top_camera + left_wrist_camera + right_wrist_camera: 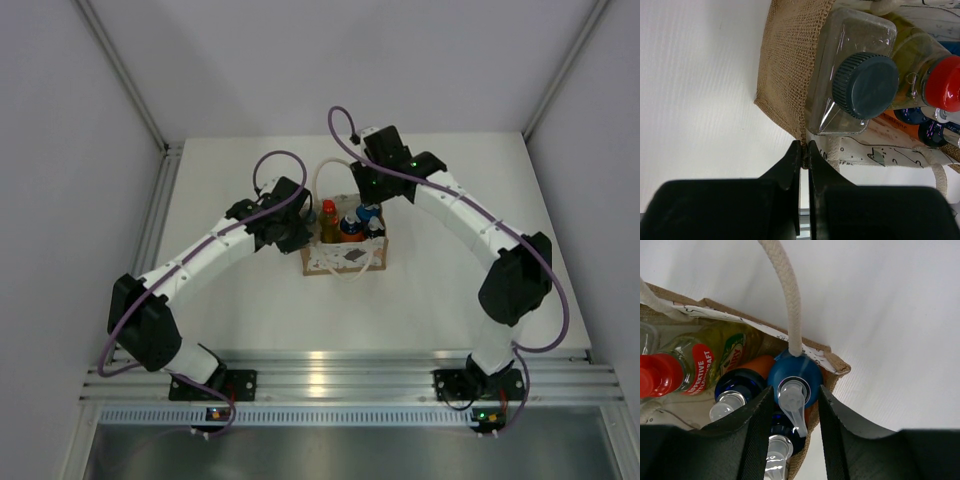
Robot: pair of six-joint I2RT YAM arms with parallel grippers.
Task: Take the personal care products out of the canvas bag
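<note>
The canvas bag (345, 262) stands mid-table, holding the personal care products. In the left wrist view my left gripper (804, 150) is shut on the bag's woven corner edge (790, 75), beside the clear bottle with the dark grey cap (865, 85). The yellow bottle's red cap (946, 82) is to its right. My right gripper (795, 405) is open over the bag's other end, its jaws on either side of a blue bottle's white pump cap (802, 375). Two dark blue bottles (737, 385) with white pump caps sit beside it, and the yellow bottle (715, 357) lies further left.
A cream rope handle (785, 290) rises just behind the white cap, between my right gripper's jaws. Another rope handle (939, 172) hangs on the bag's front. Grey walls close in the white table (230, 300) on the left, right and back.
</note>
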